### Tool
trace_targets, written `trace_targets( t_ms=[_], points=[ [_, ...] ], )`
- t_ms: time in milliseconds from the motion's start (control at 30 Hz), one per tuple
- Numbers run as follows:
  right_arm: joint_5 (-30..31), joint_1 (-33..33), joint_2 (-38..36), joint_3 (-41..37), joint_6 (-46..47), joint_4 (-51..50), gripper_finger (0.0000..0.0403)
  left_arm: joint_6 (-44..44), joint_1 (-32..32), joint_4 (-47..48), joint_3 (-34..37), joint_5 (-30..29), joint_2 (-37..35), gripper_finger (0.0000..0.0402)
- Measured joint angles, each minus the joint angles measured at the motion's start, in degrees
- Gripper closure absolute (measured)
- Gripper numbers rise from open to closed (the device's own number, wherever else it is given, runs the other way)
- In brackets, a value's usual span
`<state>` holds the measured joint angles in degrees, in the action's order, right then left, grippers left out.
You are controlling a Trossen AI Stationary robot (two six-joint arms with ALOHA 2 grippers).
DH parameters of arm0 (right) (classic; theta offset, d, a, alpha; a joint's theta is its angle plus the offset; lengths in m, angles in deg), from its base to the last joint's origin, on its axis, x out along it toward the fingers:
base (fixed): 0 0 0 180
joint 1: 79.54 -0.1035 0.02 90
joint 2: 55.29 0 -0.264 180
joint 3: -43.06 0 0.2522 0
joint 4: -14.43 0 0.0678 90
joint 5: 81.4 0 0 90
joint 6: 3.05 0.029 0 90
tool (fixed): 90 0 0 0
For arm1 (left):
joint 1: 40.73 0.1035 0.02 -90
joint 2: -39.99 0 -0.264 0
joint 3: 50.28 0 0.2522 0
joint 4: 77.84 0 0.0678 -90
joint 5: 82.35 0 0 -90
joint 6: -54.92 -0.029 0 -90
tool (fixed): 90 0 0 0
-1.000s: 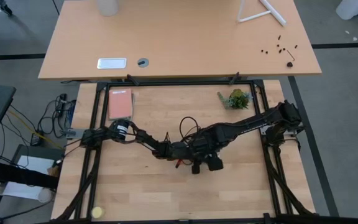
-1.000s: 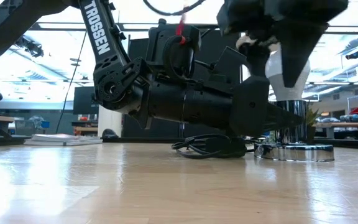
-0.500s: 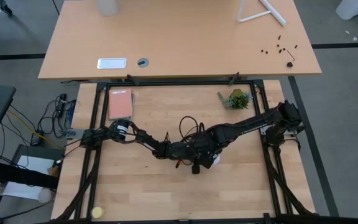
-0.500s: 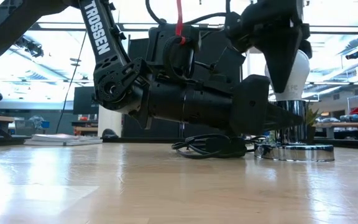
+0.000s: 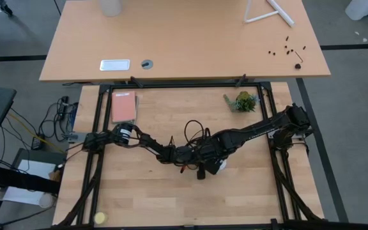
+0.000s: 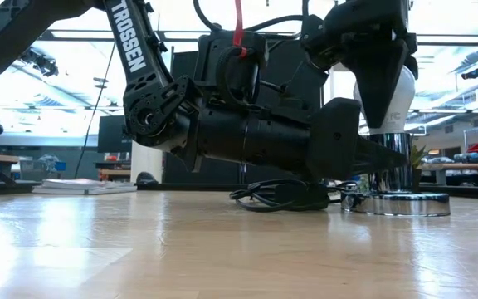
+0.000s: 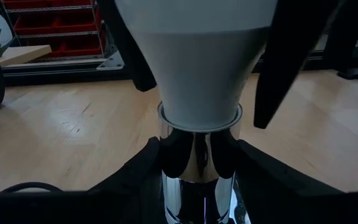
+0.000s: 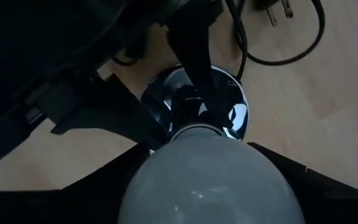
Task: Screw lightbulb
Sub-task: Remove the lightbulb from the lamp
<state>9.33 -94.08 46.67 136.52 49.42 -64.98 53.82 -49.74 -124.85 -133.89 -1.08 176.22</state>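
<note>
Lightbulb [image 7: 197,74] seated in socket [image 7: 197,158], right hand [image 6: 380,83] gripping

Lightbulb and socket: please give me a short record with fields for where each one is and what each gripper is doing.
lightbulb: white lightbulb upright, its narrow end in the chrome socket
socket: stands on a round chrome base on the wooden table
right gripper: right gripper above, fingers shut on the lightbulb
left gripper: left gripper low at the table, fingers on both sides of the socket stem
cord: black cord beside the base
</note>
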Motion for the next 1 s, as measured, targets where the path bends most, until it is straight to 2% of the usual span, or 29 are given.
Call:
trace_targets(
  t_ms=[133, 267, 600, 833, 900, 1000],
  points=[
    [-0.17, 0.00, 0.00, 0.00, -5.49, 0.09, 0.0147, 0.02, 0.00, 0.02, 0.00, -0.02, 0.01, 0.0223],
    [-0.40, -0.01, 0.00, 0.00, -17.75, 0.23, 0.0138, 0.04, 0.00, 0.19, -0.02, -0.04, -0.01, 0.0223],
    [-3.03, 0.00, 0.00, 0.02, -63.88, -0.27, 0.0148, 0.04, 0.00, 0.39, -0.07, -0.02, -0.01, 0.0223],
    [-0.83, -0.07, 0.00, 0.02, -96.94, -1.41, 0.0135, 0.02, 0.02, 0.43, -0.07, -0.15, -0.01, 0.0223],
    [0.24, -0.18, 0.00, 0.02, -101.28, -1.63, 0.0136, 0.02, 0.02, 0.43, -0.05, -0.43, -0.01, 0.0223],
    [1.42, -0.24, 0.00, 0.00, -100.84, -1.86, 0.0137, 0.00, 0.07, 0.43, -0.04, -0.43, -0.01, 0.0223]
  ],
)
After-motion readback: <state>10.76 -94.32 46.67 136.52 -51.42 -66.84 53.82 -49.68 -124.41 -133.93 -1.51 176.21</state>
